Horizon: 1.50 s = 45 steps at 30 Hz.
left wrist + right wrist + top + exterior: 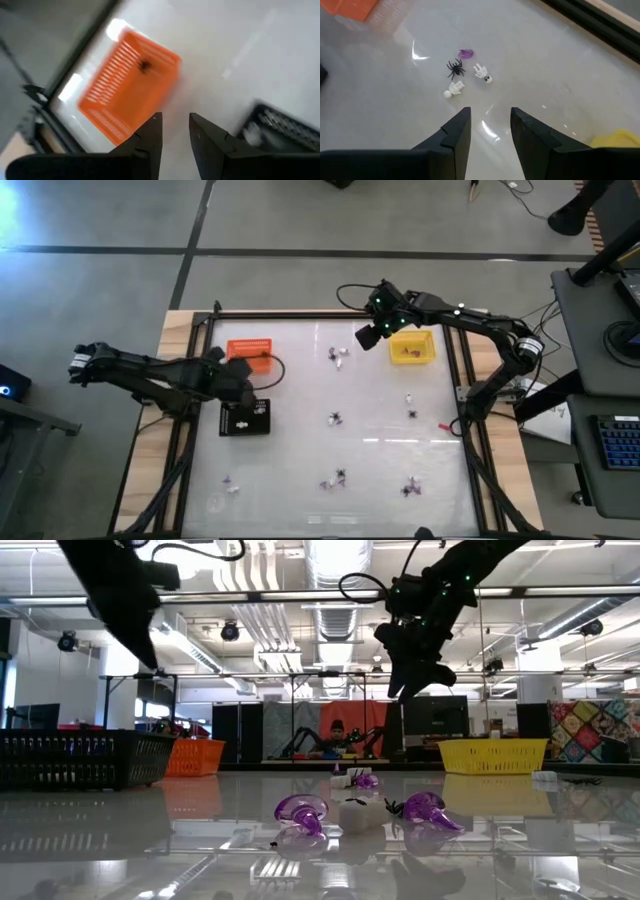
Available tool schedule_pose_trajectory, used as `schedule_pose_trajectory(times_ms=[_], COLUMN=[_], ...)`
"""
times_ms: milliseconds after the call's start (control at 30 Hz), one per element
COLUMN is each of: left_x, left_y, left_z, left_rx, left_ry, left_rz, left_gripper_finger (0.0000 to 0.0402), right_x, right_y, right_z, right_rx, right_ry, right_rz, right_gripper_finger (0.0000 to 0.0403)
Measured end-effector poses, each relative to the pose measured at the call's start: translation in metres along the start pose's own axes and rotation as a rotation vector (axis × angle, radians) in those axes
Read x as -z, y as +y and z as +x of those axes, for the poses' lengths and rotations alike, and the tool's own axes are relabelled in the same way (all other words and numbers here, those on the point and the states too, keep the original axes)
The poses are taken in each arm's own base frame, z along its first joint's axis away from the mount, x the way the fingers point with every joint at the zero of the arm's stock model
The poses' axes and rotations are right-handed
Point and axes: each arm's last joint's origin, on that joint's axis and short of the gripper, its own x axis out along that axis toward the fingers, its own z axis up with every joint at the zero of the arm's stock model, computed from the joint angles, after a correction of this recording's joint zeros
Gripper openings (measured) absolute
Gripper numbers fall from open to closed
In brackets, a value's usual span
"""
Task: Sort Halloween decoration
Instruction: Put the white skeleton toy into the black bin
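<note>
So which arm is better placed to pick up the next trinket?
Right. Its hand is open and points at a cluster: spider and two skeletons. The left hand sits between the orange tray and black tray, with no loose trinkets near.

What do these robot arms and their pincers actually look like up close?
Both arms are dark, slim and jointed. The right arm carries green lights near its wrist and a looping black cable. Each ends in two flat black jaws: left gripper, right gripper.
</note>
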Motion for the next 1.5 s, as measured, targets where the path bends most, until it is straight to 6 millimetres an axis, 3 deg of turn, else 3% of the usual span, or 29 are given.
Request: schedule_pose_trajectory(times_ms=[233,500,800,967,1200,1500], left_x=[-0.031,-0.066,-0.089,-0.103,-0.119,-0.117], left_y=[0.021,0.056,0.068,0.068,0.075,0.078], left_z=[0.029,0.070,0.097,0.097,0.083,0.082], left_rx=[0.009,0.262,0.384,0.423,0.417,0.407], left_ry=[-0.013,-0.040,0.003,0.030,0.028,0.033], left_rz=[-0.131,-0.309,-0.315,-0.246,-0.170,-0.175], left_gripper_finger=[0.0079,0.0079,0.0079,0.0079,0.0079,0.0079], right_x=[0.002,0.001,-0.004,-0.006,-0.004,-0.012], right_y=[-0.001,-0.001,-0.003,-0.006,-0.014,-0.017], right_z=[0.000,0.000,0.003,0.023,0.069,0.107], right_rx=[0.006,0.005,0.001,-0.019,-0.077,-0.156], right_ry=[0.017,0.013,-0.024,0.005,0.097,0.153], right_rz=[-0.018,-0.091,-0.167,-0.303,-0.447,-0.565], right_gripper_finger=[0.0125,0.0123,0.0123,0.0123,0.0123,0.0123])
